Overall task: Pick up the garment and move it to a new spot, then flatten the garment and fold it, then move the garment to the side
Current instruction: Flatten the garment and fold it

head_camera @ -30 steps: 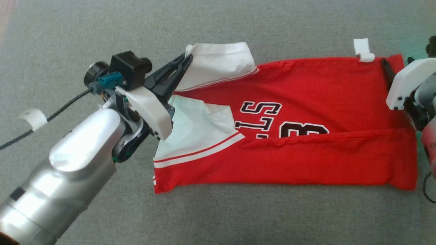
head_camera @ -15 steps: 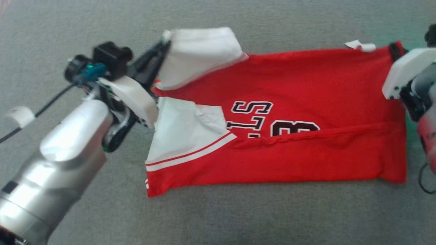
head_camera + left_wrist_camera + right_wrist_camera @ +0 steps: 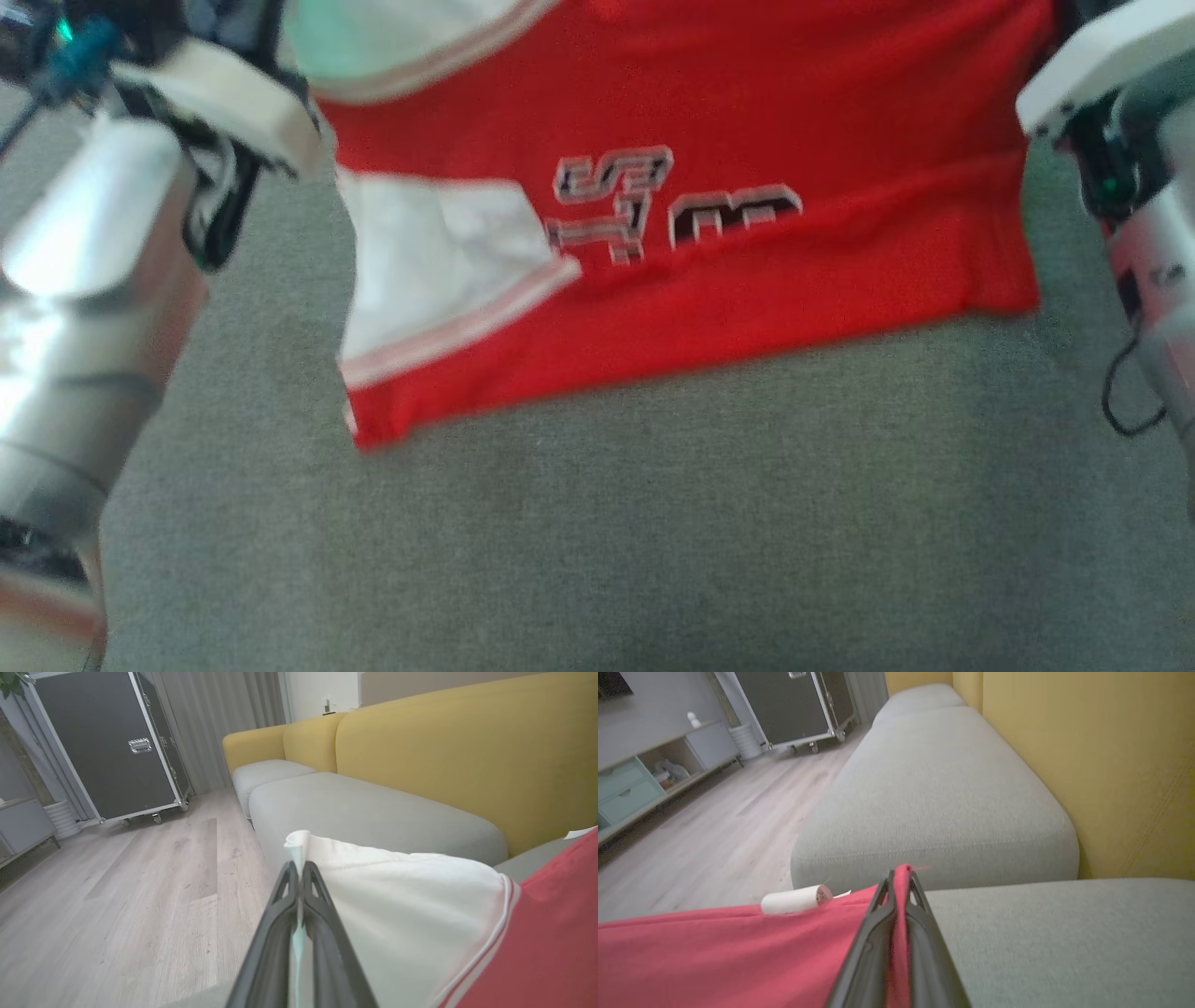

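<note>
Before us is a grey sofa seat (image 3: 653,523) with a yellow back (image 3: 467,742); beyond it we see a wood floor (image 3: 140,882) and a black wheeled case (image 3: 103,742). The red jersey (image 3: 747,112) stretches across the seat between our two arms, with its black-and-white lettering facing up and a folded band along the near edge. The head view is blurred, so we cannot tell whether that near edge rests on the seat. Our left gripper (image 3: 299,870) is clenched on the edge of the white sleeve (image 3: 397,896), the cloth pinched between its fingers. Our right gripper (image 3: 900,877) is clamped on the jersey's red corner, and a small white roll (image 3: 794,899) sits on the hem just beside it.
</note>
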